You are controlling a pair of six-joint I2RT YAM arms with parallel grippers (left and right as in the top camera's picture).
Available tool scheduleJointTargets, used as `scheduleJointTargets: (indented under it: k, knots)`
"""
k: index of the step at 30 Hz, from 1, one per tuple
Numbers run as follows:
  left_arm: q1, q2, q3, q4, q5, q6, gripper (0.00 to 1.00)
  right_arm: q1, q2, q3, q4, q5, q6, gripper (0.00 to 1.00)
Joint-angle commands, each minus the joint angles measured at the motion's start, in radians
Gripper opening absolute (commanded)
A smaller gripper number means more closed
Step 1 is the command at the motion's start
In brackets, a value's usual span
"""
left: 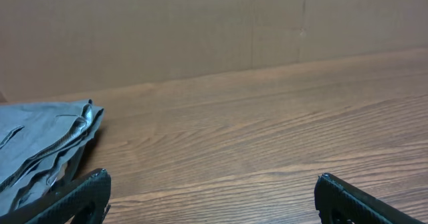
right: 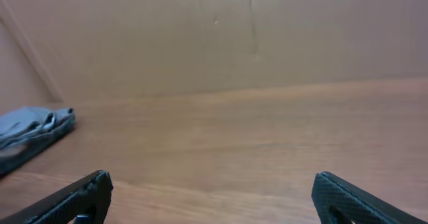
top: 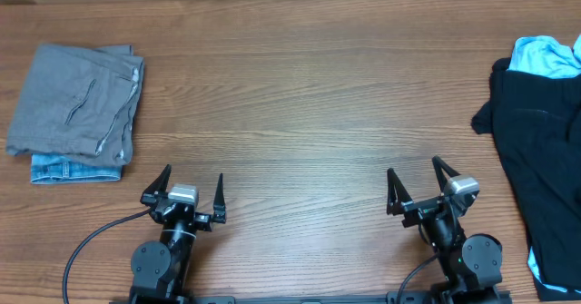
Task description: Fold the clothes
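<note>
Left gripper (top: 188, 191) and right gripper (top: 415, 184) sit at 6 o'clock, jaws spread, holding nothing. Folded grey fabric garment (top: 77, 100) on folded blue denim piece (top: 73, 169) at 9 o'clock. Crumpled black fabric garment (top: 540, 150) over light blue T-shirt (top: 545, 55) at 3 o'clock on brown wooden table (top: 309, 95).

Grey garment (top: 77, 100); blue piece (top: 73, 169), seemingly denim; black garment (top: 545, 159); light-blue shirt (top: 547, 54); table (top: 300, 113) brown, wood-grained.

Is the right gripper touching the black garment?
Apart. The overhead view shows a plain gap of wood between the open right gripper and the black garment lying off to its right.
</note>
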Motion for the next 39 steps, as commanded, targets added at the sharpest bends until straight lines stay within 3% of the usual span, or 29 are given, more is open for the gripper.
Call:
scheduleJointTargets:
  k: [1, 7, 16, 19, 23, 26, 30, 34, 39]
  knots:
    - [-0.003, -0.004, -0.007, 0.004, -0.013, 0.019, 1.00, -0.002, -0.010, 0.207, -0.066, 0.032, 0.042, 1.00]
    - [-0.003, -0.004, -0.007, 0.004, -0.013, 0.019, 1.00, -0.002, 0.101, 0.686, -0.386, 0.209, 0.063, 1.00]
    - [-0.003, -0.004, -0.007, 0.004, -0.013, 0.019, 1.00, -0.002, 0.641, 1.565, -1.034, 0.440, 0.087, 1.00]
    - [-0.003, -0.004, -0.007, 0.004, -0.013, 0.019, 1.00, -0.002, 0.811, 1.756, -1.140, 0.480, 0.088, 1.00]
    - [-0.003, -0.004, -0.007, 0.004, -0.013, 0.019, 1.00, -0.002, 1.054, 1.914, -1.215, 0.497, 0.087, 1.00]
    - [-0.003, -0.004, -0.007, 0.004, -0.013, 0.019, 1.00, -0.018, 1.180, 1.938, -1.248, 0.520, 0.086, 1.00]
    - [-0.003, -0.004, -0.007, 0.004, -0.013, 0.019, 1.00, -0.142, 1.387, 1.938, -1.276, 0.496, 0.084, 1.00]
    - [-0.003, -0.004, -0.007, 0.004, -0.013, 0.019, 1.00, -0.299, 1.553, 1.938, -1.267, 0.320, 0.084, 1.00]
    - [-0.003, -0.004, -0.007, 0.004, -0.013, 0.019, 1.00, -0.419, 1.713, 1.936, -1.229, 0.350, 0.084, 1.00]
